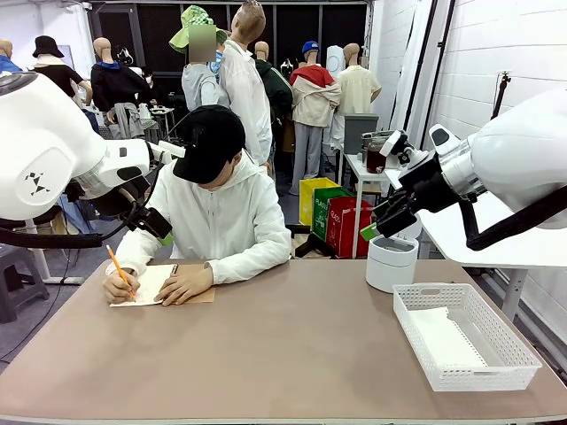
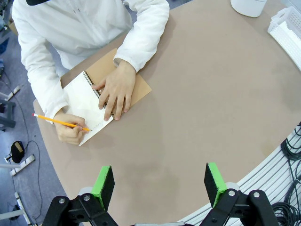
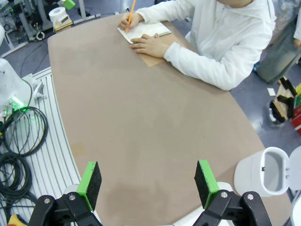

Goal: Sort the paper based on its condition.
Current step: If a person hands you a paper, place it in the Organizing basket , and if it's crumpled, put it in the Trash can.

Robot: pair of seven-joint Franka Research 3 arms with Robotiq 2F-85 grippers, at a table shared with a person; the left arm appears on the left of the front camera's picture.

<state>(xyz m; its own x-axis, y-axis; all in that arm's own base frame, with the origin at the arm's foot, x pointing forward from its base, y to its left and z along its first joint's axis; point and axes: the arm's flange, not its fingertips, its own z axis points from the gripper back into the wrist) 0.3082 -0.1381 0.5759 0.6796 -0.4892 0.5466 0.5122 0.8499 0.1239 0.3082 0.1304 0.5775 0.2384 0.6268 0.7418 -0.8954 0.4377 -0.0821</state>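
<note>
Green-padded left gripper [image 2: 160, 181] gapes empty; the paper [image 2: 80, 101], pinned under a person's hand [image 2: 115, 92] well left of the mesh basket [image 1: 469, 376], we judge light, floppy, best edge-pinched; right gripper [image 3: 148, 181] gapes empty near the basket.

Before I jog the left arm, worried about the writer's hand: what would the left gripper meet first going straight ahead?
Probably bare tabletop, just beside the spiral notebook and the person's hand resting on it. The open left gripper aims clear of both, though depth is unclear.
</note>
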